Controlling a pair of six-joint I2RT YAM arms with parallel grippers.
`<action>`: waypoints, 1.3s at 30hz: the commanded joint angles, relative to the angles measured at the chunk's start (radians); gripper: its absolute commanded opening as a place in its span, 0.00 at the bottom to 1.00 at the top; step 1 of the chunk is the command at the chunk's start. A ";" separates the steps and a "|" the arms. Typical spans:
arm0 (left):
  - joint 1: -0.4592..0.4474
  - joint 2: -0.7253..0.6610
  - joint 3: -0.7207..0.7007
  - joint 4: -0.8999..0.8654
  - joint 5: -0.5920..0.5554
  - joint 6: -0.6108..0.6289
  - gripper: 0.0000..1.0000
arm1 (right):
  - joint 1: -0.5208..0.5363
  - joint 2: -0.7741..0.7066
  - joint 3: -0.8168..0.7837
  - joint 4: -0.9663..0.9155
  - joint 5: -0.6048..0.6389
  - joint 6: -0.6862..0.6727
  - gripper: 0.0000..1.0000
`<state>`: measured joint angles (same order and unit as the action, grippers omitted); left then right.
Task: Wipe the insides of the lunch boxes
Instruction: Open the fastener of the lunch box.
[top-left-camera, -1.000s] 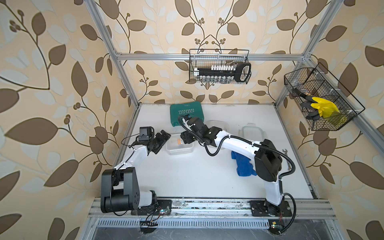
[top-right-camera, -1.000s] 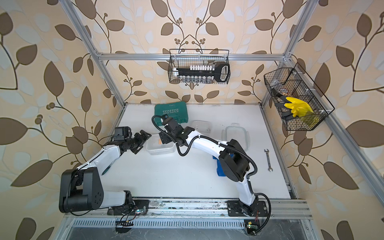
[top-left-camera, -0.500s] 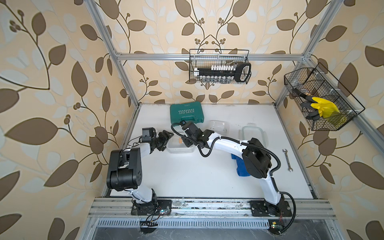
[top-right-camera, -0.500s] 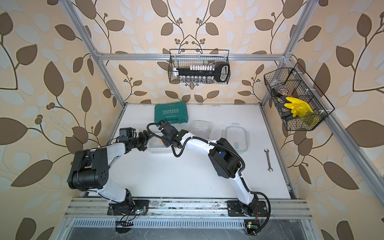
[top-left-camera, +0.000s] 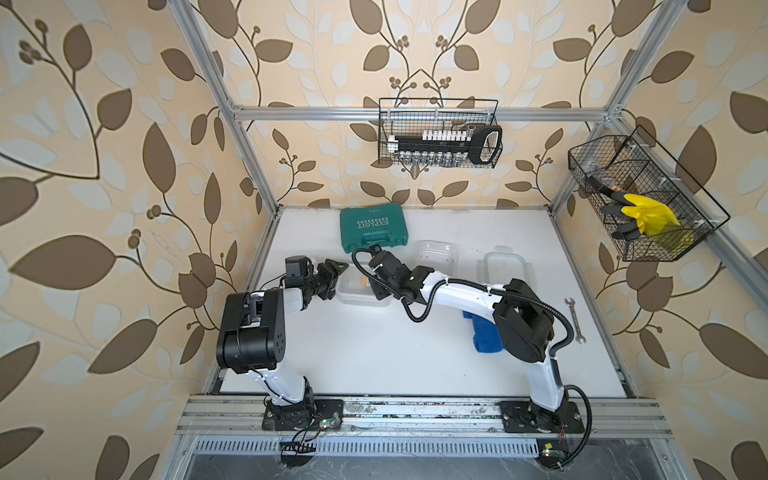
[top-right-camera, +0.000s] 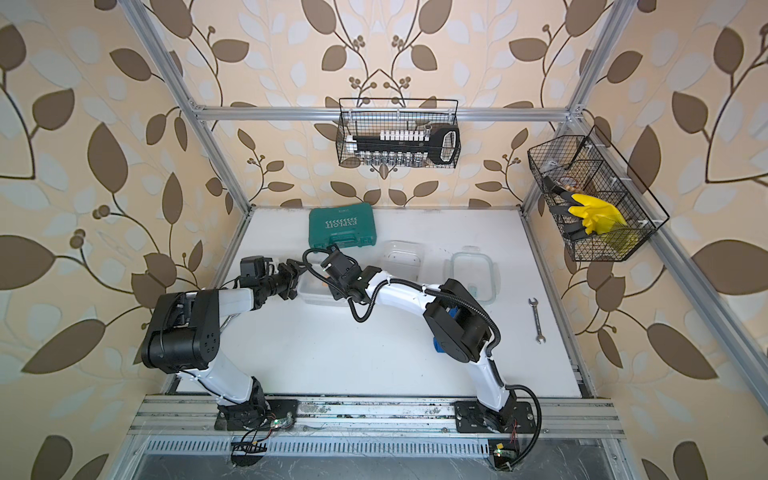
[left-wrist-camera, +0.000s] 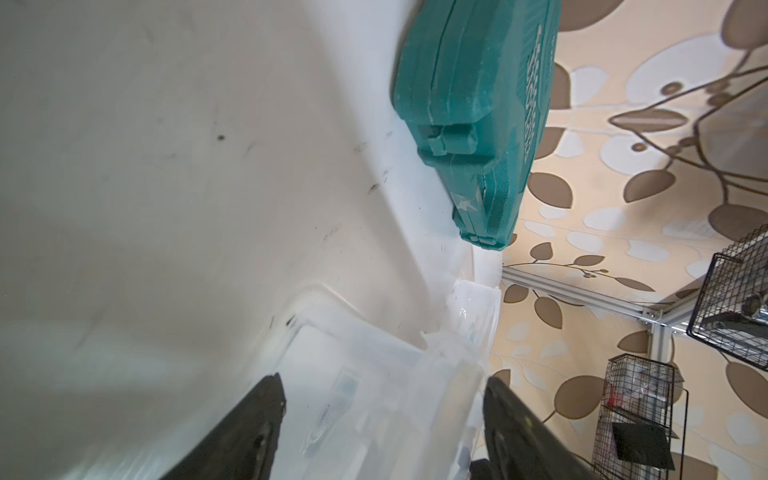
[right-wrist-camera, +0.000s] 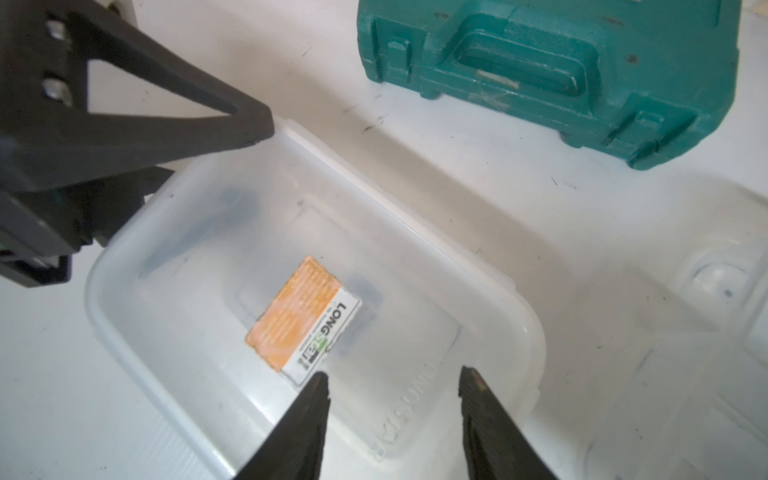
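here, toward the left of the white table (top-left-camera: 374, 365), just in front of the teal tool case (top-left-camera: 372, 227): a clear lunch box (top-left-camera: 360, 291), lidless, with an orange-and-white label (right-wrist-camera: 303, 320) flat on its floor. at its left short end, the left gripper (top-left-camera: 337, 275) — stands with jaws apart and astride that end in the left wrist view, one fingertip (right-wrist-camera: 232, 120) touching the rim at a far corner in the right wrist view; cannot tell whether clamped on the wall or merely resting against it. from the other side, the right gripper (right-wrist-camera: 395, 376) — hangs tilted over the box's interior, jaws parted over the bare box floor, gripping nothing. just right of the tool case in both top views, a clear plastic piece (top-left-camera: 435, 254), near the lunch box yet apart from it; tub or lid, cannot tell. further right, a green-rimmed lid (top-left-camera: 504, 269), lying level; cannot tell whether on a tub or on bare table. under the right arm's elbow, partly hidden, a blue cloth (top-left-camera: 484, 343), well apart from both grippers. near the table's right edge, a wrench (top-left-camera: 574, 320). on the back wall, a wire basket (top-left-camera: 436, 100) with a socket rack (top-left-camera: 440, 142); on the right wall, a mesh basket (top-left-camera: 681, 245) with a yellow glove (top-left-camera: 648, 212).
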<state>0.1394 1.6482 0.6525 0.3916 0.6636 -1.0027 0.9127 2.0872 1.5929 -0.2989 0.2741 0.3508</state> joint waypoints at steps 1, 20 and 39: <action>-0.004 -0.035 -0.019 0.081 0.033 -0.052 0.77 | 0.021 0.064 -0.042 -0.163 -0.001 0.033 0.51; -0.023 -0.016 -0.042 0.138 -0.008 -0.101 0.42 | 0.068 0.121 -0.045 -0.256 0.040 0.087 0.44; -0.022 -0.053 0.001 -0.112 -0.075 0.094 0.24 | 0.104 0.142 -0.128 -0.300 0.025 0.081 0.31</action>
<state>0.1303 1.6264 0.6338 0.4568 0.6273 -0.9413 0.9836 2.0964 1.5826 -0.2481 0.4229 0.4534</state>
